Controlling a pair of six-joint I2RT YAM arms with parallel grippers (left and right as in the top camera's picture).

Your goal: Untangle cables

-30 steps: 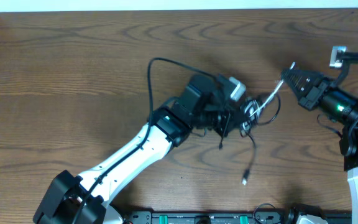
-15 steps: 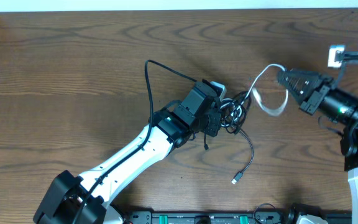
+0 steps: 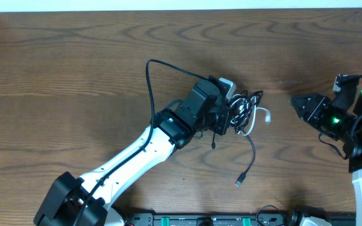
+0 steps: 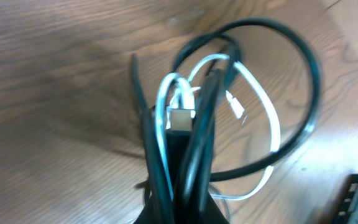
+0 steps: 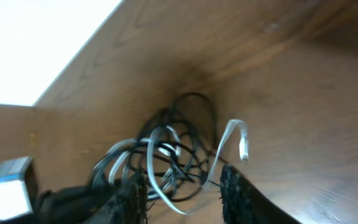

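The cables hang in a tangled bundle (image 3: pixel 244 112) above the table's middle. My left gripper (image 3: pixel 230 116) is shut on the bundle, with black cords and the white cord running between its fingers (image 4: pixel 179 186). The white cable (image 3: pixel 261 117) loops out to the right, its plug end free (image 5: pixel 243 149). One black cable (image 3: pixel 250 160) trails toward the front and ends in a small plug (image 3: pixel 238 182). My right gripper (image 3: pixel 298 104) is open and empty, well to the right of the tangle, its fingers spread (image 5: pixel 182 190) and facing it.
A thicker black wire (image 3: pixel 153 78) arcs from the left arm over the table. The table's far edge meets a white wall (image 5: pixel 36 43). Dark equipment (image 3: pixel 231 220) lines the front edge.
My right gripper let go of the white cable and drew back to the right. The white loop fell back beside the tangle. The left gripper shifted slightly left with the bundle.
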